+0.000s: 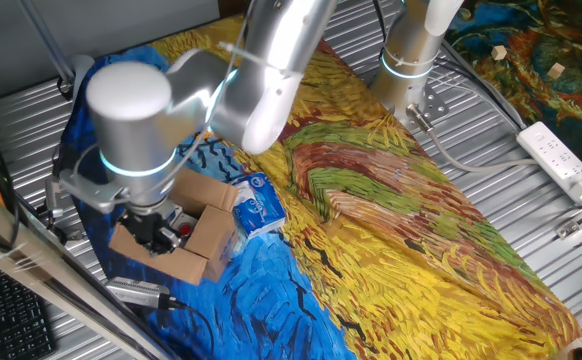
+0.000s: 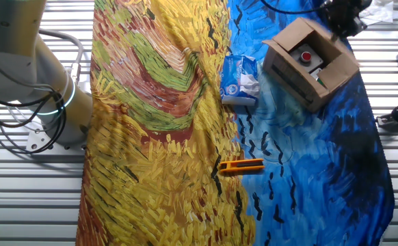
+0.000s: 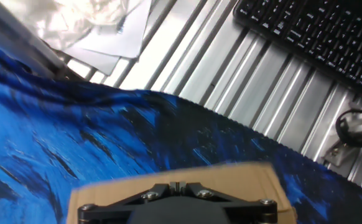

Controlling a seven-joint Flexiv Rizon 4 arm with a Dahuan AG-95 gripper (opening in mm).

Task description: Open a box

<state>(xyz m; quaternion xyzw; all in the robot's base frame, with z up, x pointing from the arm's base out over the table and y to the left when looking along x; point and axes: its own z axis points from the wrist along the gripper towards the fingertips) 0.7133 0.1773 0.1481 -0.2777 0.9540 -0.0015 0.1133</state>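
Note:
The brown cardboard box [image 1: 199,238] stands on the blue part of the cloth, its flaps spread outward and a red thing visible inside. In the other fixed view it [image 2: 309,63] sits at the upper right. My gripper [image 1: 152,233] is at the box's outer flap, at the edge nearest the keyboard; it also shows in the other fixed view [image 2: 342,18]. In the hand view the gripper [image 3: 176,186] has its fingertips closed together right against a tan flap [image 3: 243,180]. I see nothing between the fingertips.
A blue-and-white soft packet [image 1: 259,205] lies right beside the box. An orange-handled tool [image 2: 241,165] lies on the cloth. A silver tool [image 1: 136,292] and a keyboard [image 3: 318,37] lie on the ribbed metal beyond the cloth's edge. A power strip [image 1: 561,160] is far right.

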